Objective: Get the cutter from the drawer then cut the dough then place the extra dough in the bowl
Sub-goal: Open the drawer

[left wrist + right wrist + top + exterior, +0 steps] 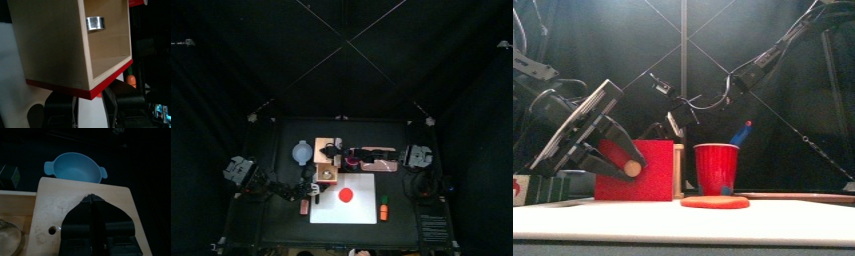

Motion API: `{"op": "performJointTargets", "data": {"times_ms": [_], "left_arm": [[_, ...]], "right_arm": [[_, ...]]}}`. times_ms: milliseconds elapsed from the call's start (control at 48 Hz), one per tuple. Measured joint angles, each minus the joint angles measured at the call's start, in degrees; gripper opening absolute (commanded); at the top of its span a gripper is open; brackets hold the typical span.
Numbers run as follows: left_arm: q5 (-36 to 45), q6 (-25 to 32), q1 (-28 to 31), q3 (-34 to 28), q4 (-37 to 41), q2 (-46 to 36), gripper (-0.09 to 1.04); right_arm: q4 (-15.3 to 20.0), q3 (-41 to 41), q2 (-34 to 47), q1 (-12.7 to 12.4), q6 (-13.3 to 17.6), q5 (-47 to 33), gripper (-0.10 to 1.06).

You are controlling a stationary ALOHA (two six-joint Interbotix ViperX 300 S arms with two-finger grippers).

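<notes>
Drawer (653, 182) is held by the left gripper (627, 167), clamped on its front (cutter (95, 23) seen inside). Box (67, 198) is touched by the right gripper (92, 197), jaws closed. Bowl (75, 168) is noted behind, cup (716, 168) by the dough (715, 202).

Top view looks steeply down, the counter (285, 228) small at lower centre; front view sits level and close. Both show the dough (342, 194). Wrist views hang near the drawer (107, 45) and box (67, 198).
</notes>
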Motion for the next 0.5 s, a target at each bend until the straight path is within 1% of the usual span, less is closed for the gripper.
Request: {"op": "performJointTargets", "data": {"times_ms": [208, 500], "left_arm": [[-0.1, 0.1, 0.0, 0.0, 0.0, 0.3, 0.63], [0.0, 1.3, 0.6, 0.0, 0.4, 0.4, 0.63]], "right_arm": [[0.0, -0.1, 0.0, 0.0, 0.0, 0.0, -0.04], [0.0, -0.2, 0.0, 0.0, 0.0, 0.0, -0.04]]}}
